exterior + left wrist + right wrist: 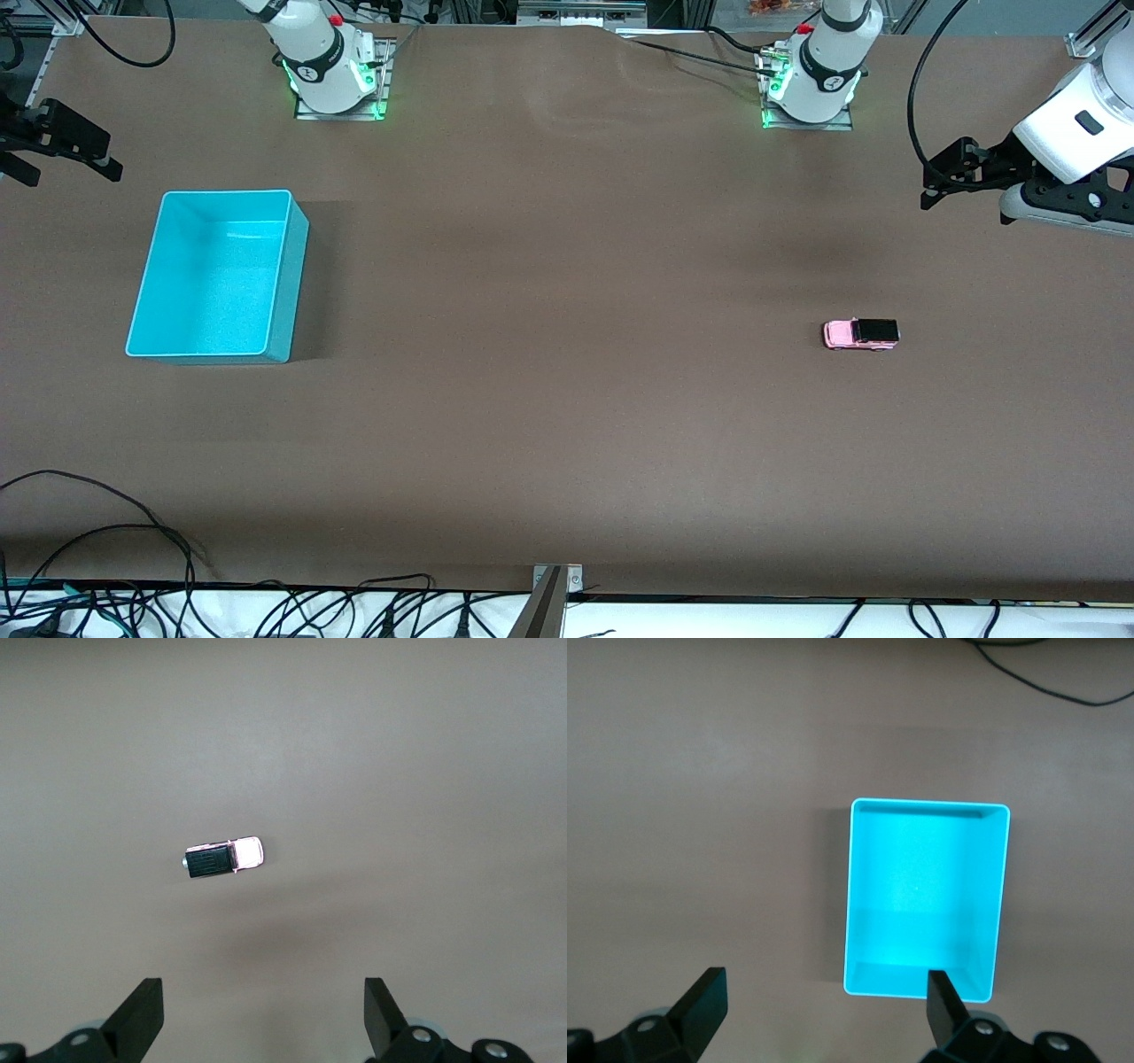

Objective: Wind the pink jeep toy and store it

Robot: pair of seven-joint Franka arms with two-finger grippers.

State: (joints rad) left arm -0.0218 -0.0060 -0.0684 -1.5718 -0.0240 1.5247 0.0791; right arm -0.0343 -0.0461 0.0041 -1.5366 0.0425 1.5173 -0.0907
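Even overhead light on my brown worktop [567, 399]; the turquoise bin [217, 275] casts a soft shadow toward the left arm's end, and the toy car [223, 858] glares white in my left wrist view.

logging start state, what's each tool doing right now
left tool: open, empty, above the pink jeep toy.
right tool: open, empty, above the turquoise bin.

— What colours does the toy car [860, 334] show?
— A pink body with a black roof.
— And the bin [215, 276]?
— Plain turquoise inside and out, no pattern.
— The table [567, 425]?
— An even brown; black cables [106, 532] trail over its edge.
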